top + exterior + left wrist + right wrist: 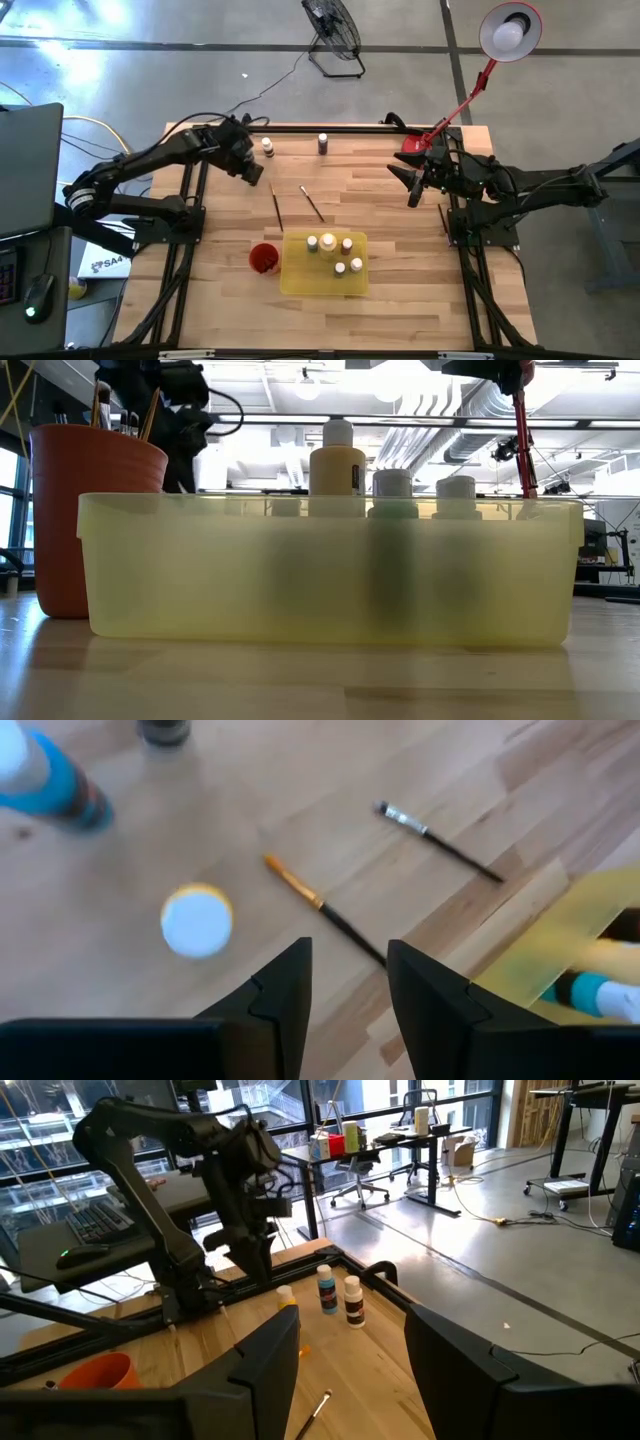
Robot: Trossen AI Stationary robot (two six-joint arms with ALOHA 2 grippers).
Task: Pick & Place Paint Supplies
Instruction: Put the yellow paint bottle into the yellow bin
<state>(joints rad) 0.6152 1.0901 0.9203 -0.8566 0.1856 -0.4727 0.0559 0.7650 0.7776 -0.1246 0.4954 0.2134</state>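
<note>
A shallow translucent yellow plastic tray (pixel 300 281) is sitting near the front of the wooden plank table (pixel 400 260), and five small pale-capped paint bottles (pixel 327 242) are standing upright inside it; from table height the largest yellowish bottle (pixel 337 463) is rising above the tray's wall, with two grey-capped ones (pixel 393 490) beside it. Touching the tray's left side, a round red cup (pixel 263 258) is holding a few thin brushes (pixel 150 412) that are sticking up past its rim. Two thin dark paintbrushes (pixel 276 207) are lying loose on the bare table between the tray and the back edge, well apart from the cup. At the back edge, a blue bottle with a white cap (pixel 268 147) and a dark bottle (pixel 322 144) are standing outside any container. The left gripper (pixel 254 171) is hovering over the table near the blue bottle, its jaws parted and holding nothing. The right gripper (pixel 412 186) is hanging at the table's right side, jaws spread apart and empty.
</note>
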